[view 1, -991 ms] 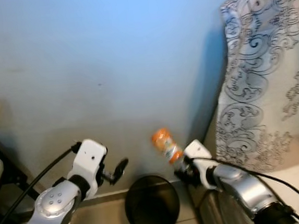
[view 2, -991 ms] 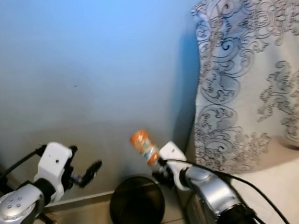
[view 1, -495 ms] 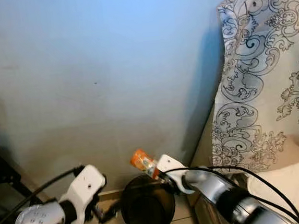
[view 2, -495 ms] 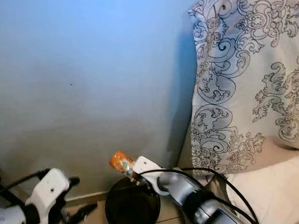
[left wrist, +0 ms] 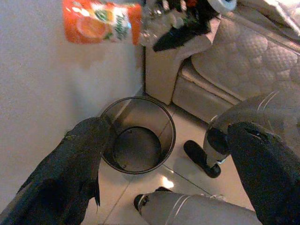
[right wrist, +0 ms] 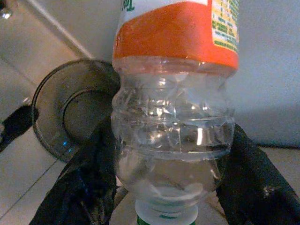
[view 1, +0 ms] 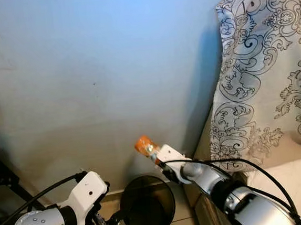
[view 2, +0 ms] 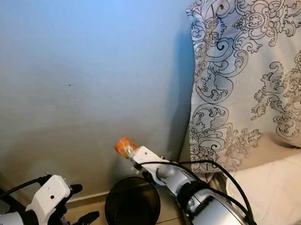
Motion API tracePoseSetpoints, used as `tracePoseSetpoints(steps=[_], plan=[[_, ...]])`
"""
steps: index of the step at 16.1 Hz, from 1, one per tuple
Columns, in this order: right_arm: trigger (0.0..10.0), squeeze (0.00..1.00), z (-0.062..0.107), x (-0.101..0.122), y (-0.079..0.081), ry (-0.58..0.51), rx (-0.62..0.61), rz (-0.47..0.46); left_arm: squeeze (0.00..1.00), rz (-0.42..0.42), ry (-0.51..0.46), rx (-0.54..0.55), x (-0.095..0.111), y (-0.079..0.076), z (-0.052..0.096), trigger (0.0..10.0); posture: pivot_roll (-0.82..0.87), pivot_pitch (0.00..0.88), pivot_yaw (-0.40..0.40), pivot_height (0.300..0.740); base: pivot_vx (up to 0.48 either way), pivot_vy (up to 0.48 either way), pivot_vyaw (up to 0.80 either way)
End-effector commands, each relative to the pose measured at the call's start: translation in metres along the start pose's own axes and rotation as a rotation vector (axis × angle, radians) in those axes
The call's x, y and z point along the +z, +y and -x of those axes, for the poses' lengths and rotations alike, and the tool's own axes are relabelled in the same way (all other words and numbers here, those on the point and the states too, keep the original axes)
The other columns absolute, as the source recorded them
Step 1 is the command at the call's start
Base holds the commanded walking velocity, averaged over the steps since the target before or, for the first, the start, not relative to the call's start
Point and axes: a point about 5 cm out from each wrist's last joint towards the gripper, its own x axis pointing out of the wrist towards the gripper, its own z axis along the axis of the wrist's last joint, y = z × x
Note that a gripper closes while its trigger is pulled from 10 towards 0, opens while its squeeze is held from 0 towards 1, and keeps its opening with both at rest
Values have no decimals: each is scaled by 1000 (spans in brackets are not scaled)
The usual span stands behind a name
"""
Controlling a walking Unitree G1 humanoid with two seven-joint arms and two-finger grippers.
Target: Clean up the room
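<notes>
An empty clear plastic bottle with an orange label [view 1: 144,146] is held in the air above a round black waste bin [view 1: 147,206] that stands on the floor against the wall. My right gripper [view 1: 155,153] is shut on the bottle, whose clear body [right wrist: 171,136] sits between its black fingers [right wrist: 89,183]. The bottle [left wrist: 105,21] hangs over the bin's rim [left wrist: 136,136], near the wall. My left gripper [view 1: 115,219] is low beside the bin's left side, open and holding nothing, its fingers [left wrist: 70,159] wide apart.
A pale blue wall [view 1: 99,69] stands close behind the bin. A patterned white cloth [view 1: 263,71] hangs at the right over a bed or sofa with a quilted cushion [left wrist: 243,61]. A dark table leg [view 1: 3,178] is at the far left. The floor is beige tile.
My right gripper first swung the bottle lower and leftward over the bin, then lifted it slightly. The left arm dropped slightly, staying to the left of the bin.
</notes>
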Motion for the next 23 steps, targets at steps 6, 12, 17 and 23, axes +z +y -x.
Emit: tracePoseSetpoints(steps=[6,12,17,23], plan=[[10000,878,-1,8,-5,-23,-60,-37,0,-13,1,-29,3,-7,3,10000,143,4,-81,740,0,0,0],[10000,1000,-2,5,3,-19,-44,-69,0,-16,3,-33,4,-7,3,10000,141,0,-77,740,0,0,0],[10000,1000,-2,3,4,-26,-27,-100,0,-20,1,-30,4,-5,1,10000,136,0,-75,740,0,0,0],[10000,275,10,6,-23,-241,-40,-348,0,7,-184,174,35,19,-17,10000,109,0,-58,740,0,0,0]])
